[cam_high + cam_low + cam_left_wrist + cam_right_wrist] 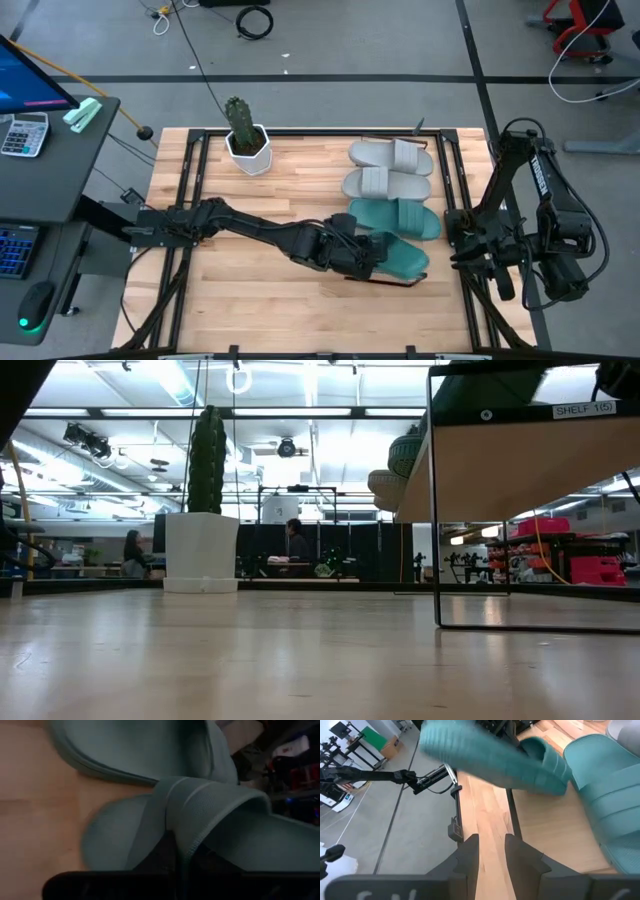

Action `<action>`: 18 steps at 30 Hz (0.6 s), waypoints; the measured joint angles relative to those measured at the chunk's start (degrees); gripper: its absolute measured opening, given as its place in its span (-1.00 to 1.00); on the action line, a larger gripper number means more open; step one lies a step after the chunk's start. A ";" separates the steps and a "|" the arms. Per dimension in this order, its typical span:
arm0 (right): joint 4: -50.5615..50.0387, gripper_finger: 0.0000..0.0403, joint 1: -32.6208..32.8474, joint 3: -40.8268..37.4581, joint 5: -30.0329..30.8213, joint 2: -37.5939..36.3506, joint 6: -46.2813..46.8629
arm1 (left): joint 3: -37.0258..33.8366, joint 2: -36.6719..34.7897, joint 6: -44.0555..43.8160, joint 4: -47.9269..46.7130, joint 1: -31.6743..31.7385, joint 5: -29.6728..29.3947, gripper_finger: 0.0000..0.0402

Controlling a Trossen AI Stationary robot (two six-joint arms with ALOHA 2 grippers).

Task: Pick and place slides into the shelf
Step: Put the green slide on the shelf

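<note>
Two light grey slides (pixel 390 155) (pixel 385 183) and one teal slide (pixel 395 218) lie side by side on their soles at the table's right. The other teal slide (pixel 395 258) is nearest the front edge, in my left gripper (pixel 362 255), which is shut on it. In the low view the shelf (pixel 500 470) shows as a wooden plank on a thin dark frame, with slide ends (pixel 400 460) on its top. My right gripper (pixel 492 852) is open and empty at the table's right edge, and in its wrist view the held slide (pixel 485 760) shows its sole. My left gripper has the teal slide by its wide strap, at the strap's edge (pixel 189 842). One finger (pixel 160 857) lies outside the strap and the other under it, inside the foot opening. The fingers come slanting down from the table's left. The slide is tilted, its end toward the right arm raised.
A potted cactus in a white pot (pixel 245 140) (pixel 203 510) stands at the far left of the table. Bare planks lie between it and the slides. A desk with a calculator (pixel 25 133) stands left of the table. People (pixel 295 545) show far off in the room.
</note>
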 joint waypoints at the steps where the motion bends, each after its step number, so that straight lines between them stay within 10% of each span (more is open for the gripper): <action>1: 0.00 -0.50 0.00 0.00 0.00 0.00 -0.05 | 0.00 -0.25 -0.59 -1.29 -0.03 -0.41 -0.94; 18: 0.59 -0.50 0.00 0.00 0.06 0.07 -0.42 | -0.10 -2.64 -1.52 -8.62 0.47 -3.84 -0.94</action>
